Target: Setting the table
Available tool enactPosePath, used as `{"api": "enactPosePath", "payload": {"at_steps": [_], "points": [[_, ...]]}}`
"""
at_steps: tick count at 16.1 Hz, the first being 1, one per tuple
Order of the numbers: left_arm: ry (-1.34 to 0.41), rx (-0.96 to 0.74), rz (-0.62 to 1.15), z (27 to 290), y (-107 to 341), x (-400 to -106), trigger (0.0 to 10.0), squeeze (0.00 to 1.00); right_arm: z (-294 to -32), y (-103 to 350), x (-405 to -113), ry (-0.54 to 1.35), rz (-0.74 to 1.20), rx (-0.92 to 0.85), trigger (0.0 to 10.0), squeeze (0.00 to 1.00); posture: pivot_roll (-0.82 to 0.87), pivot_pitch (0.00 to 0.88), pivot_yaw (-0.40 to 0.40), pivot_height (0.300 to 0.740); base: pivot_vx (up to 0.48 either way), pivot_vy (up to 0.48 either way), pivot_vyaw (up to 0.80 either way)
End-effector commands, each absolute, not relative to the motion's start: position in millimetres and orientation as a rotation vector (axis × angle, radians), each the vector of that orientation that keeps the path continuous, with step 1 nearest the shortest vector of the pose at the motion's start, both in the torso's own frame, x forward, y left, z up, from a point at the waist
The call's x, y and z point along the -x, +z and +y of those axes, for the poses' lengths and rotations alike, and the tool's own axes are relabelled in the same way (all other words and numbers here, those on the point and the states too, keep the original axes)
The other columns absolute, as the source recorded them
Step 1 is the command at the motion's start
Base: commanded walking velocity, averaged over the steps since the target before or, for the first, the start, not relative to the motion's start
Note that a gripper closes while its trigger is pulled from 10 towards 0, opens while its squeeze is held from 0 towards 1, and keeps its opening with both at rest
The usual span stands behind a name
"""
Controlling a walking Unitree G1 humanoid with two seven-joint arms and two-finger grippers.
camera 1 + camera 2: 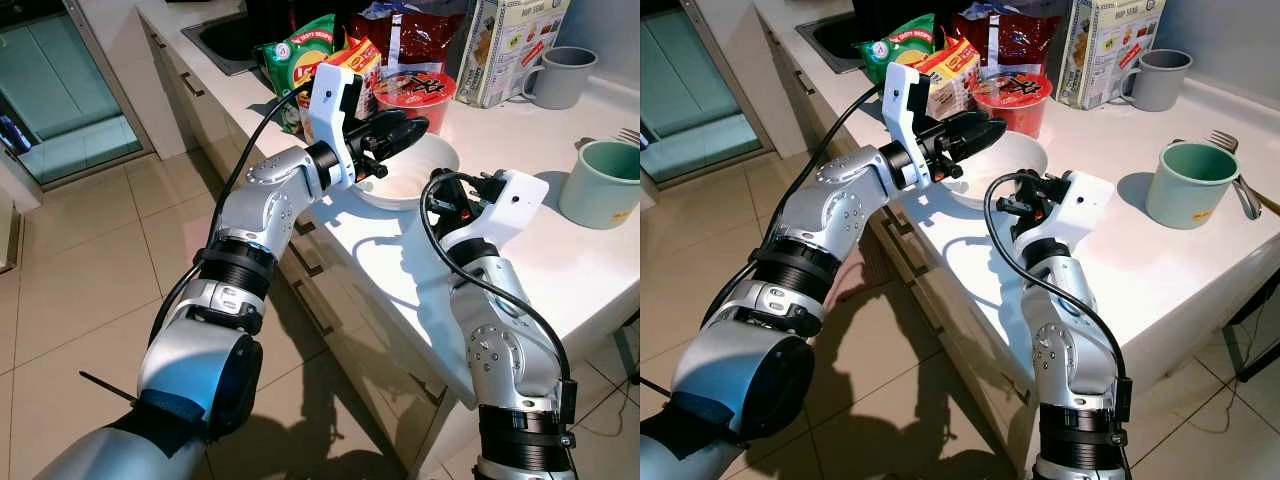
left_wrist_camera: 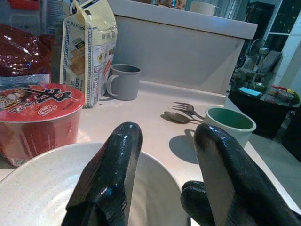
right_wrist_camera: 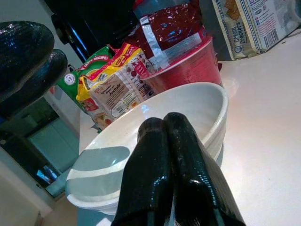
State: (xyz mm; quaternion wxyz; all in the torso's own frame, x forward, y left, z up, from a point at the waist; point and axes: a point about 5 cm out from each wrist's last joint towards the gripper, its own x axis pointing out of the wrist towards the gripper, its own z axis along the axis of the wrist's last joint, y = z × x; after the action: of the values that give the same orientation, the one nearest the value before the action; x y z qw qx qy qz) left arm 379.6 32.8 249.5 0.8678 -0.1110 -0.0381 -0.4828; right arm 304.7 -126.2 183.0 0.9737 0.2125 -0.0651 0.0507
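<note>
- Reaching for the white bowl point(image 1: 1002, 165) on the counter point(image 1: 1180, 270); we take this as the pick-up step, bowl not yet gripped.
- Left gripper point(image 1: 985, 130) hovers over the bowl's near rim, fingers point(image 2: 110, 176) spread, nothing between them.
- Right gripper point(image 3: 171, 165) sits just beside the bowl's front wall, fingers pressed together, empty.
- Red noodle cup point(image 1: 1012, 98) stands just behind the bowl; green mug point(image 1: 1188, 183) well to the bowl's right.
- Next, we judge: lower the left fingers astride the rim, then pinch.

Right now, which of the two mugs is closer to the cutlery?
The green mug, at the counter's near right beside the fork and spoon. The grey mug stands farther back by the cracker box.
</note>
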Motion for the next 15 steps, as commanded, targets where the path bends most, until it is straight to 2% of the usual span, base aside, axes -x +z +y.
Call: {"api": "enactPosePath", "payload": {"at_steps": [1,2,3,9,15], "points": [[-0.981,0.202,-0.081,40,251,-382,10.0,0.00,-122,193,-307,0.131,-0.174,-0.344,10.0,0.00,-0.04,0.000,0.140,0.740,0.000,0.000,0.00],[-0.964,0.192,-0.072,42,247,-383,10.0,0.00,-124,203,-306,0.135,-0.233,-0.243,10.0,0.00,-0.04,0.000,0.140,0.740,0.000,0.000,0.00],[-0.957,0.189,-0.069,43,246,-383,10.0,0.00,-124,204,-306,0.136,-0.241,-0.225,10.0,0.00,-0.04,0.000,0.139,0.740,0.000,0.000,0.00],[-0.929,0.163,-0.046,47,237,-385,10.0,0.00,-117,193,-310,0.173,-0.170,-0.168,10.0,0.00,-0.04,0.000,0.136,0.740,0.000,0.000,0.00],[-0.903,0.132,-0.032,53,233,-388,10.0,0.00,-118,201,-308,0.193,-0.199,-0.127,10.0,0.00,-0.04,0.000,0.137,0.740,0.000,0.000,0.00]]}}
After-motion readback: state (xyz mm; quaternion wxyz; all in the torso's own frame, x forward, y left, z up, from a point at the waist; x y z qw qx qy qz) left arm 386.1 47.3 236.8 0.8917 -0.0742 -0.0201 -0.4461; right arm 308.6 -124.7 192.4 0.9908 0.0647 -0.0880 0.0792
